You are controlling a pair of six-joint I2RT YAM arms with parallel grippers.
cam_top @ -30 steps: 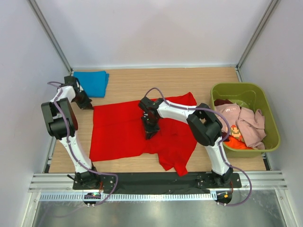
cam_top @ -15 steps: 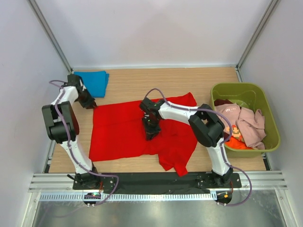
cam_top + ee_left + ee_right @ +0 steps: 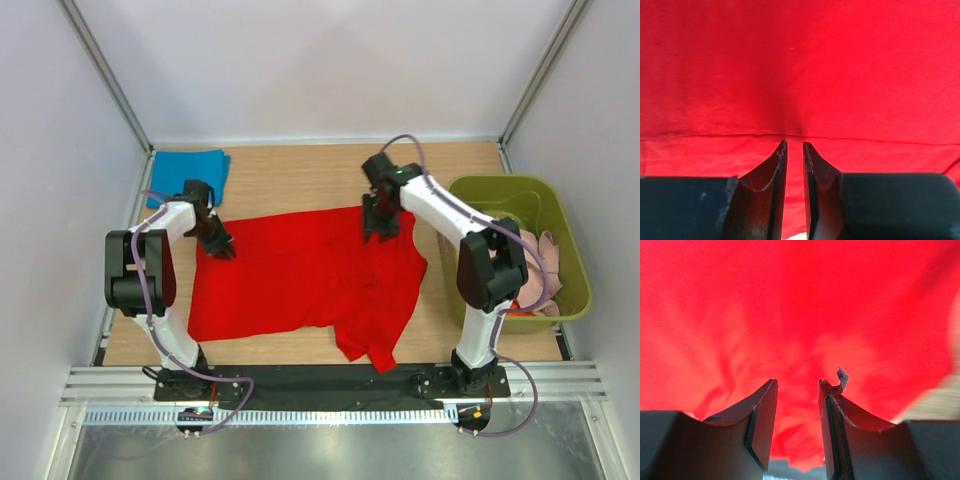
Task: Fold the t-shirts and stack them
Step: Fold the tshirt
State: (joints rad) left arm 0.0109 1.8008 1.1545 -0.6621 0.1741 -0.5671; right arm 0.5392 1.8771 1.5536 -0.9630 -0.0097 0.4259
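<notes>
Red t-shirt [image 3: 300, 275]: spread on table [image 3: 290, 175], long axis left-to-right. Left gripper [image 3: 795, 143]: slightly open just above cloth. Right gripper [image 3: 797, 382]: jaws part-spread over cloth, grip indeterminate.

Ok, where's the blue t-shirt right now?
In the top view the blue t-shirt lies folded at the far left corner of the table, just beyond the left gripper and apart from the red t-shirt spread mid-table.

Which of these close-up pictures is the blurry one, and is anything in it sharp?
Right wrist view: the red t-shirt is a soft blur, only the fingers look crisp. Left wrist view: its weave and hem are sharp. Top view: even light, faint shadows.
</notes>
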